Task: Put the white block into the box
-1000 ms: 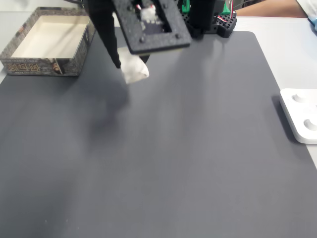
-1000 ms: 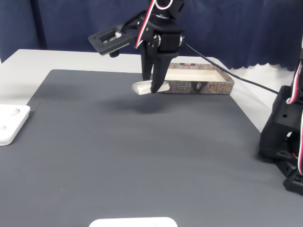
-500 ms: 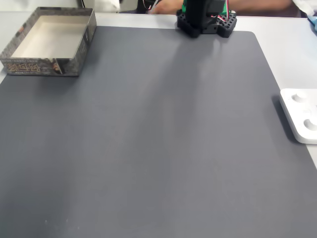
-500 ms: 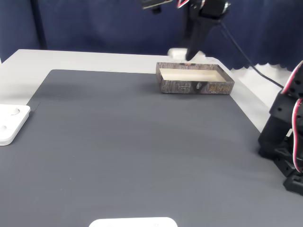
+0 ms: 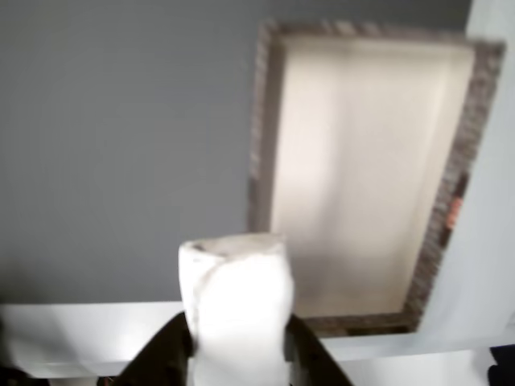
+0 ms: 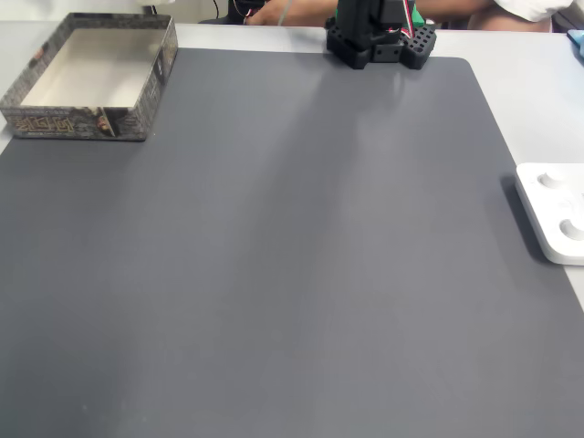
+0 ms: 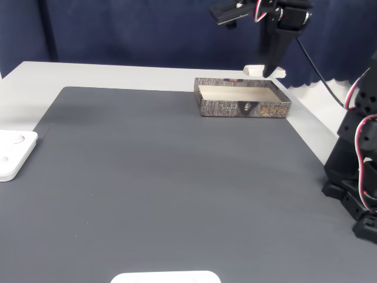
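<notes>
Since half a second ago: arm swung rightward in the side fixed view, from over the mat by the box's near-left corner to above its far right corner, block carried along.

Gripper: upper right of the side fixed view, pointing down, fingers pinching the white block. In the other view, dark fingers press on both sides of the block at lower centre of the frame; the block stands up between them, top end slightly dented.

White block: held in the air, level with or just above the far right rim of the box. In the other view it overlaps the box's lower left corner; whether it is over the interior or just outside cannot be told.

Box: on the far edge of the dark grey mat, patterned outer walls, pale beige inside, nothing visible in it. Upper left of the overhead fixed view.

Arm base: top centre of the overhead fixed view.

White plastic device: right edge of the overhead fixed view, on the table beside the mat; left edge of the side fixed view.
</notes>
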You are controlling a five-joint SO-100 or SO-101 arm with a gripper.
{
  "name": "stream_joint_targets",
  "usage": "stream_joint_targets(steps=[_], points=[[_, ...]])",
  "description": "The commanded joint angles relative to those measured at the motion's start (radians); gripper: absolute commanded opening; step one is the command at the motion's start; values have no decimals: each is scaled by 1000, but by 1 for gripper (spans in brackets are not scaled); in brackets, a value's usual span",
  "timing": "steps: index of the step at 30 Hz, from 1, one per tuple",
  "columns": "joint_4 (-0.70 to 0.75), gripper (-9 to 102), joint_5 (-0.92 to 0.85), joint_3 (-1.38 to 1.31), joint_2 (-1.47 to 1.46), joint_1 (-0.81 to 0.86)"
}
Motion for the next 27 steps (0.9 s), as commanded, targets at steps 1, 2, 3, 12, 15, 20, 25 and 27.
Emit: stream_joint_targets(steps=[1, 2, 3, 12, 15, 20, 25, 27], points=[[-6, -2, 78, -164, -71, 46], [-8, -2, 84, -189, -100, 48], [-9, -2, 89, -209, -129, 46], [-29, -2, 89, -394, -371, -15], [-25, -2, 87, -492, -437, -21], [-23, -2, 84, -591, -523, -29], [-23, -2, 80, -678, -597, -38], [-25, -2, 74, -703, -623, -44]])
